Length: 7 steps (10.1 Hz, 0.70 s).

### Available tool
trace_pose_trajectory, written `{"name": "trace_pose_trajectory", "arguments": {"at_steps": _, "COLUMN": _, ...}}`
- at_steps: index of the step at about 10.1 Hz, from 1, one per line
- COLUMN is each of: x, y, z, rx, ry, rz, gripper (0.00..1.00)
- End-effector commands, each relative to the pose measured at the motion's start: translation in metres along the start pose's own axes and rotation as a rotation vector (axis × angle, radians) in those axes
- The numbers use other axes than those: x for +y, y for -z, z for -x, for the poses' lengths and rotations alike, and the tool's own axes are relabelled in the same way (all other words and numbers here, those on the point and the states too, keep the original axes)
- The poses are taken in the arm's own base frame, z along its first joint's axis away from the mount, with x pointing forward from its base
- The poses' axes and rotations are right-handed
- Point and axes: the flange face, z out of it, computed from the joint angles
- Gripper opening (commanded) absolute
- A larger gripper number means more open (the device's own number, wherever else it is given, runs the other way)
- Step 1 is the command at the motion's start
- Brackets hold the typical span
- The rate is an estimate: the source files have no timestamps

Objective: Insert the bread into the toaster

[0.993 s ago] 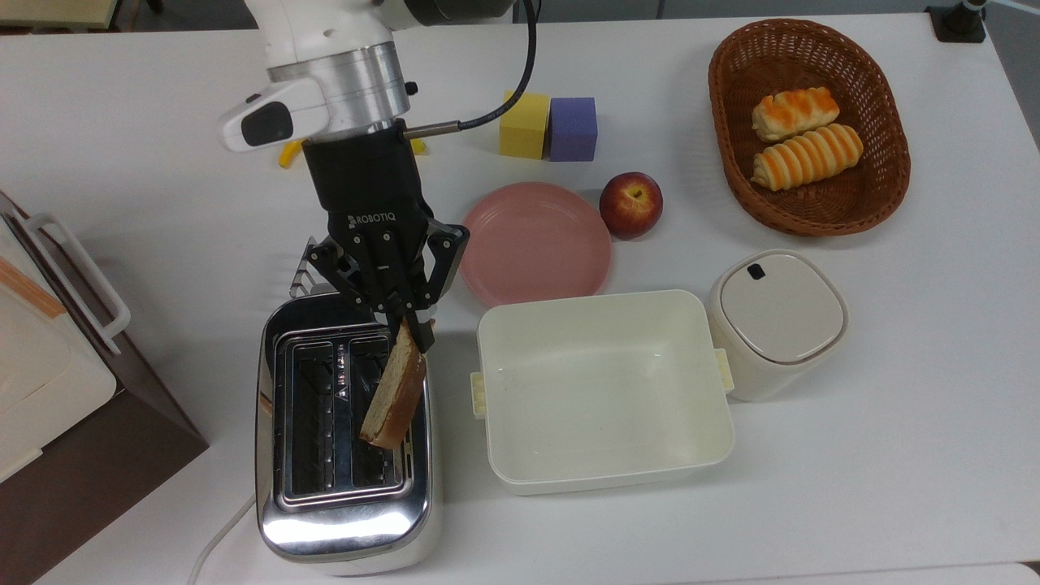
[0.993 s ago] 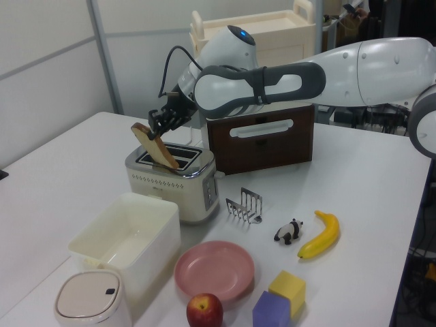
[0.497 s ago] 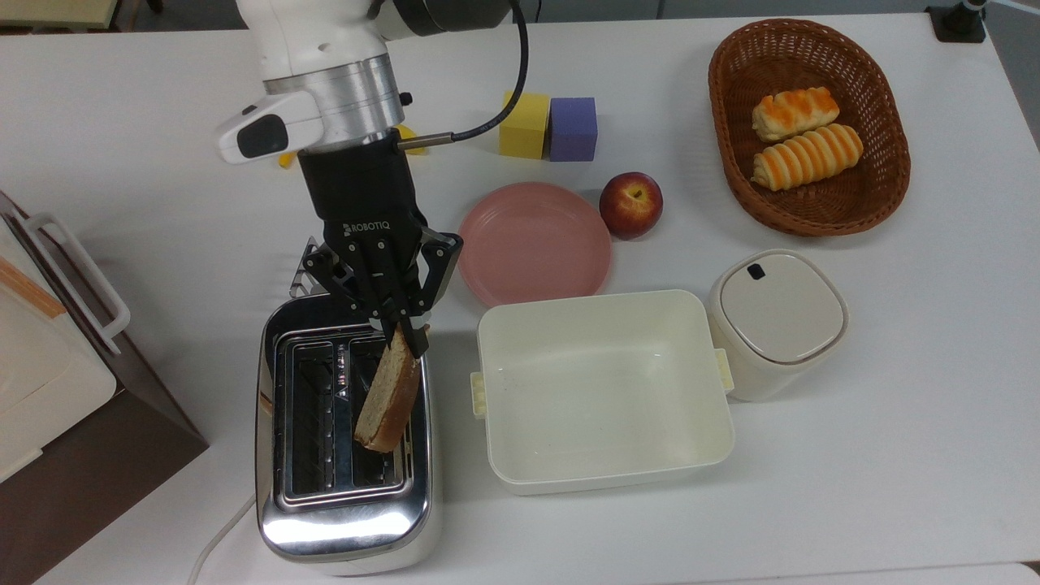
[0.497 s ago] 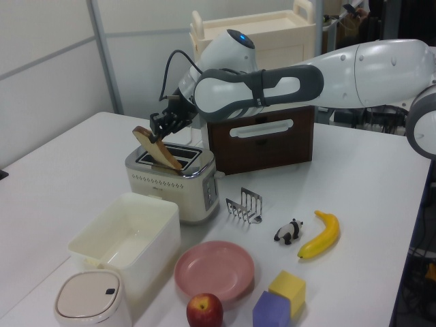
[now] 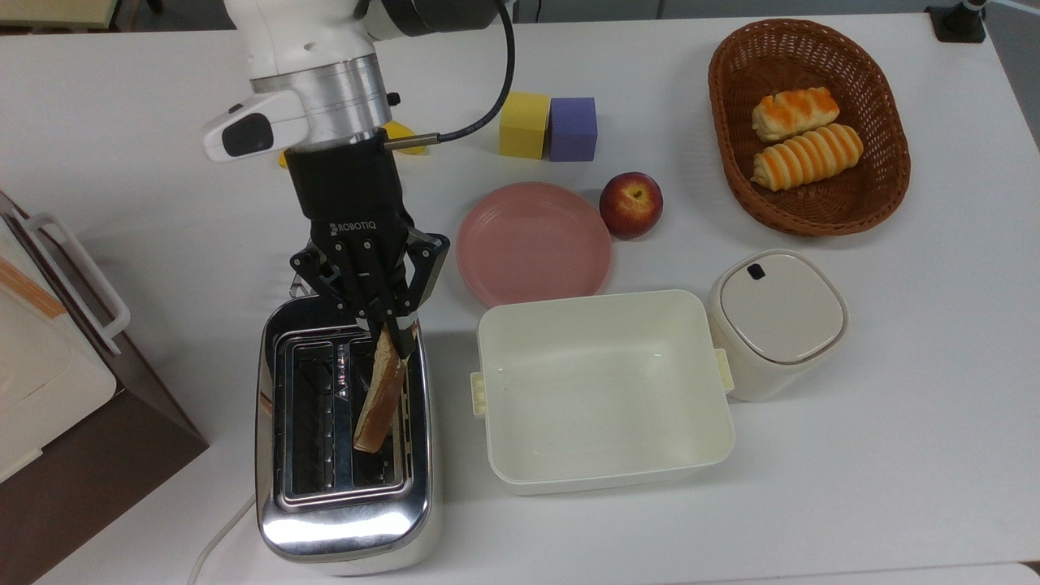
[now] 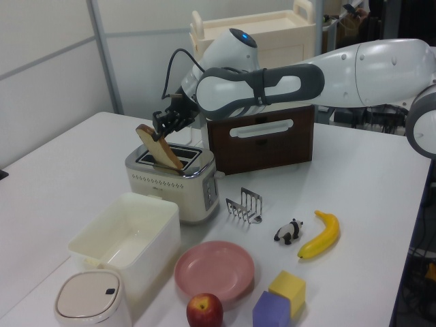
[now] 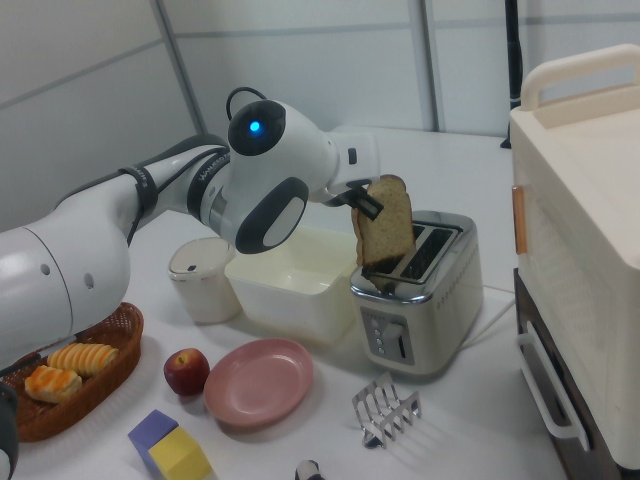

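My fingers [image 5: 396,331] clamp the bread [image 5: 380,392], apparently tilted above the toaster [image 5: 345,520] slot; square it upright before lowering.

Lab: white table [image 5: 894,406], foam cubes [image 5: 548,126], partition walls [image 6: 48,82].

Toaster [image 5: 345,520]: polished chrome shell, mirror-glossy; cream matt front panel in the left view. Bread [image 5: 380,392]: porous speckled crumb, darker dry crust. Gripper [image 5: 396,327]: matt black plastic below a brushed-metal collar; arm shells glossy white. Tub [image 5: 605,479] and lidded canister [image 5: 776,321]: smooth cream plastic, satin. Basket [image 5: 727,154]: woven brown wicker. Plate [image 5: 532,244]: matt pink. Table [image 5: 894,455]: smooth white.
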Motion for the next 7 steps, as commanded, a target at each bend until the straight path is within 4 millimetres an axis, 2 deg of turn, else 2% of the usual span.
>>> {"name": "trace_pose_trajectory", "arguments": {"at_steps": 1, "x": 0.021, "y": -0.002, "z": -0.001, "rx": 0.006, "ry": -0.080, "rz": -0.042, "gripper": 0.00}}
{"name": "trace_pose_trajectory", "arguments": {"at_steps": 3, "x": 0.033, "y": -0.001, "z": -0.003, "rx": 0.009, "ry": -0.149, "rz": -0.079, "gripper": 0.00}}
{"name": "trace_pose_trajectory", "arguments": {"at_steps": 6, "x": 0.039, "y": 0.012, "z": -0.016, "rx": 0.050, "ry": -0.112, "rz": -0.093, "gripper": 0.00}}
{"name": "trace_pose_trajectory", "arguments": {"at_steps": 7, "x": 0.042, "y": 0.007, "z": -0.012, "rx": 0.043, "ry": -0.091, "rz": -0.087, "gripper": 0.00}}
